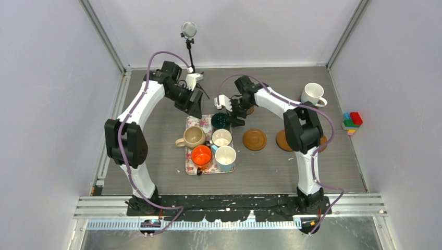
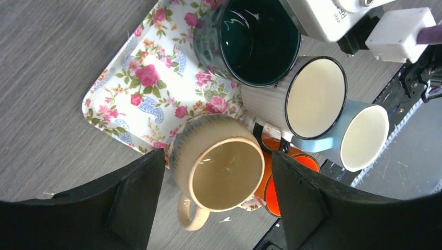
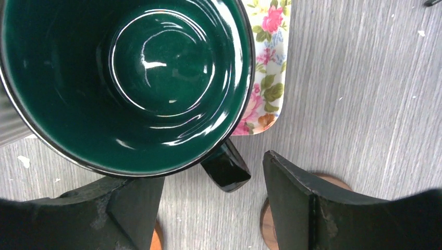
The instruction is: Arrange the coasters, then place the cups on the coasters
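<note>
Left gripper (image 2: 218, 208) wide open above beige cup (image 2: 224, 166), grasping nothing. Right gripper (image 3: 213, 208) wide open over green cup (image 3: 125, 78) handle, nothing held. Five cups crowd tray (image 2: 130, 99). White cup (image 1: 312, 94) far right. Bare coaster (image 1: 254, 139) beside tray.

Left arm (image 1: 138, 104) and right arm (image 1: 273, 101): white shell links, black joint housings, black bases. One purple cable (image 1: 162, 52) loops along each. Matte black wedge-shaped fingers (image 2: 130, 203); white camera block (image 1: 194, 79) at wrist.
</note>
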`<state>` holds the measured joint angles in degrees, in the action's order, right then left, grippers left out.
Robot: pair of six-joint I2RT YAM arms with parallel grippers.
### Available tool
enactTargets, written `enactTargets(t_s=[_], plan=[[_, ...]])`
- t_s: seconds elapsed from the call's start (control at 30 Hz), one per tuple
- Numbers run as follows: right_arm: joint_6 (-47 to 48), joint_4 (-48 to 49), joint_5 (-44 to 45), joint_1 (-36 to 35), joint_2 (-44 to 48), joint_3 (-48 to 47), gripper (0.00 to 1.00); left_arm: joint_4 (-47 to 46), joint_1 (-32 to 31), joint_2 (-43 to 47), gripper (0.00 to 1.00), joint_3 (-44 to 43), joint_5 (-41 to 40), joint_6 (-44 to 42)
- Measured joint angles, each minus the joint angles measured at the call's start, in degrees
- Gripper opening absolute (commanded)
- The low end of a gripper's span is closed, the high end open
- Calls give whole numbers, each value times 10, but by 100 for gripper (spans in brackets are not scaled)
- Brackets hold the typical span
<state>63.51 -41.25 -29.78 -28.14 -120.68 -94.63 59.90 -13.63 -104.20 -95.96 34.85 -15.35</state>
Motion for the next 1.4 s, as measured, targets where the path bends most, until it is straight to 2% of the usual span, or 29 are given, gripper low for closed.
enactTargets(t_s=[0.17, 0.37, 0.7, 0.9, 1.03, 1.4], plan=[[16, -9, -5, -6, -9, -21, 68, -4, 0, 3, 77, 10, 3, 3], [39, -20, -3, -17, -9, -25, 45, -11, 3, 3, 75, 10, 3, 20], [31, -20, 1, -26, -9, -25, 22, -14, 16, 3, 74, 10, 3, 36], [-2, 3, -5, -26, -9, -17, 14, -14, 22, 3, 73, 10, 2, 44], [-25, 25, -10, -24, -1, 0, 2, -15, 26, 3, 73, 10, 1, 45], [-138, 75, -5, -25, 20, 37, 1, -31, 32, 3, 73, 29, 1, 52]])
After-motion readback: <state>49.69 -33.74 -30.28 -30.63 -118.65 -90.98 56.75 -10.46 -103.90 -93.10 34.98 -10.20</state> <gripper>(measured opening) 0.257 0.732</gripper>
